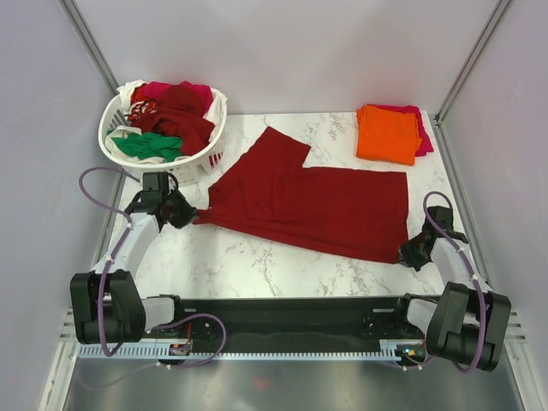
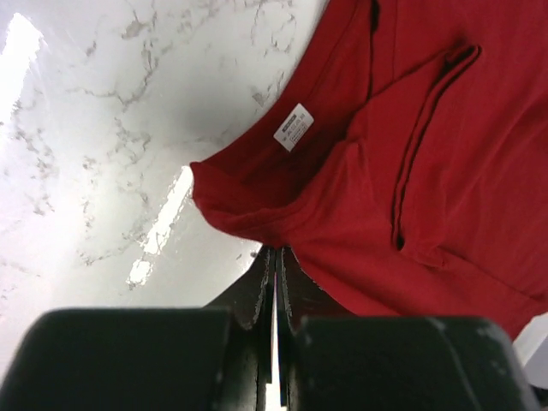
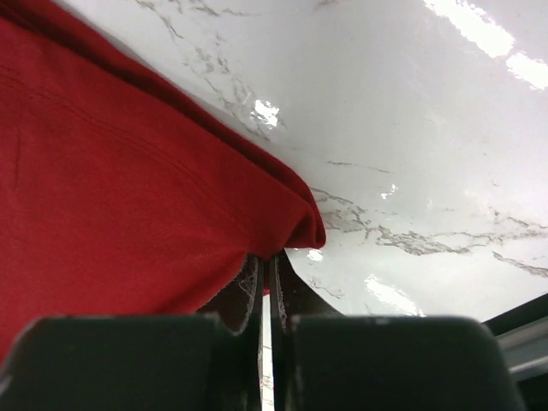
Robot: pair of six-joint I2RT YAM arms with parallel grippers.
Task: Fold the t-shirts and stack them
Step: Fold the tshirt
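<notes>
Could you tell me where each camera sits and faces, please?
Top external: above, behind the arms, looking down at the table; both show.
Left wrist: on that arm, past the left claw, facing the dark red t-shirt collar.
Right wrist: on that arm, past the right claw, facing its corner.
Shared: the t-shirt.

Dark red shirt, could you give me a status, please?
Left claw shut on dark red shirt, collar end. Right claw shut on hem corner. Nothing blocking.

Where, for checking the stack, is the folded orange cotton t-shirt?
Top view: the orange t-shirt lies far right on the marble table, atop a folded magenta t-shirt.
</notes>
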